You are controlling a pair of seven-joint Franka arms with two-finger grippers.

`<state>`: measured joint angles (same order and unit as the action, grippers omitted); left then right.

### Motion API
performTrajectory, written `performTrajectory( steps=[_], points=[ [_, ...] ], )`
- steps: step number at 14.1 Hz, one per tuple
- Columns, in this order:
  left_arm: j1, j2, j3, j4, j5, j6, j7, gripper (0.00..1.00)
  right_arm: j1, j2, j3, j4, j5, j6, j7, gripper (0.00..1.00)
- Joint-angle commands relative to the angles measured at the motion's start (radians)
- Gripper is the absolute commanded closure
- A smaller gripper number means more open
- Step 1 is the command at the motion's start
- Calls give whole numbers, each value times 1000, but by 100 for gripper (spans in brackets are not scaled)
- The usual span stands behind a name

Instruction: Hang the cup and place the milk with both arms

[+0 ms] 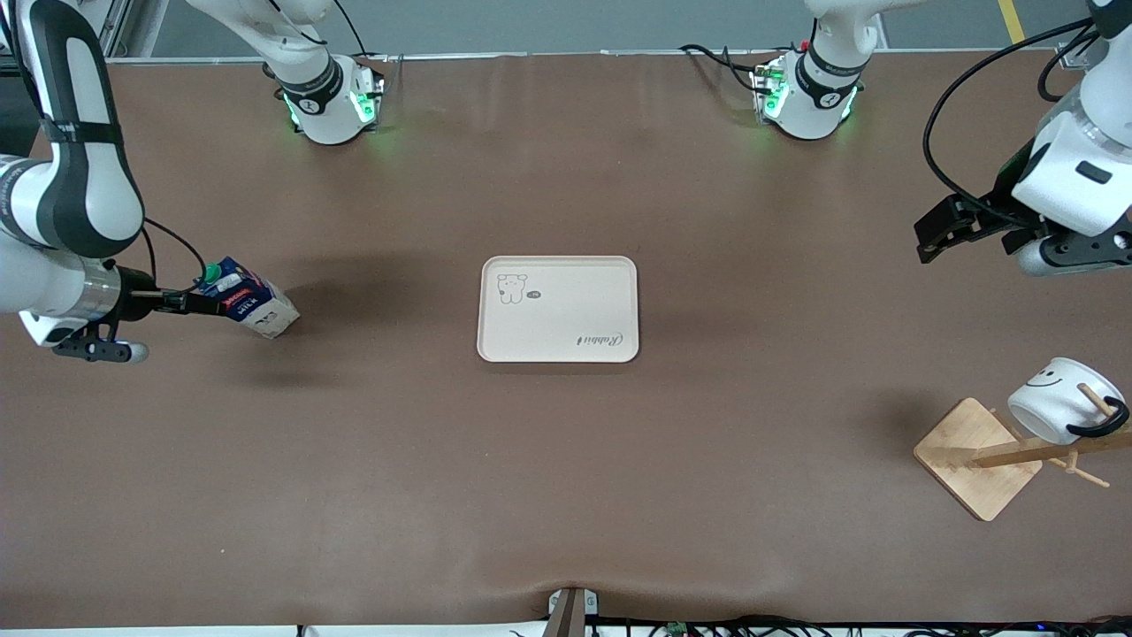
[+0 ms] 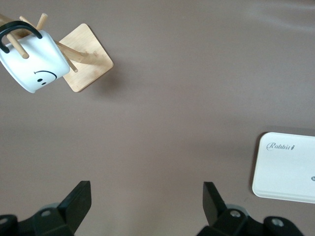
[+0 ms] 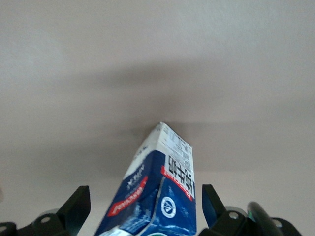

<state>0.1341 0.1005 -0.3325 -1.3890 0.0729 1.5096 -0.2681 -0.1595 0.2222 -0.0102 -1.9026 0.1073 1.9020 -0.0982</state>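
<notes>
The milk (image 1: 248, 299) stands upright on the worktop (image 1: 566, 460) at the right arm's end, its green cap toward the wrist and its white lower part resting on the brown surface. The right claw (image 1: 196, 299) is open at the carton's top end, and in the right wrist view the milk (image 3: 157, 196) fills the gap between the two fingers (image 3: 74, 206).

The cup (image 1: 1058, 399) hangs by its black handle on a peg of the wooden rack (image 1: 990, 456) (smiley face outward), at the left arm's end of the worktop and nearer the front camera than the tray. The left claw (image 1: 946, 232) hovers over bare worktop near that end, spread wide with nothing between its fingers (image 2: 76, 201).

The cream tray (image 1: 557, 309) lies flat near the middle of the worktop, between the two arms, with a small cartoon animal printed on it.
</notes>
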Motion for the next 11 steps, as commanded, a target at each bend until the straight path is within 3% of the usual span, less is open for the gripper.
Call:
performTrajectory(
  steps=[1,3,5,8,11],
  points=[
    [-109,-56,156,-39,-41,-22,59,0,34,71,2,89,-14,-20,-5,0],
    [-197,-80,249,-64,-41,-25,70,0,54,115,2,158,-84,-5,-5,0],
    [-266,-94,311,-67,-41,-41,70,0,55,117,3,307,-90,-81,-2,0],
    [-304,-113,339,-87,-41,-46,69,0,47,112,2,538,-87,-263,-1,0],
    [-292,-123,336,-94,-54,-46,69,0,78,51,6,616,-101,-355,8,0]
  ],
)
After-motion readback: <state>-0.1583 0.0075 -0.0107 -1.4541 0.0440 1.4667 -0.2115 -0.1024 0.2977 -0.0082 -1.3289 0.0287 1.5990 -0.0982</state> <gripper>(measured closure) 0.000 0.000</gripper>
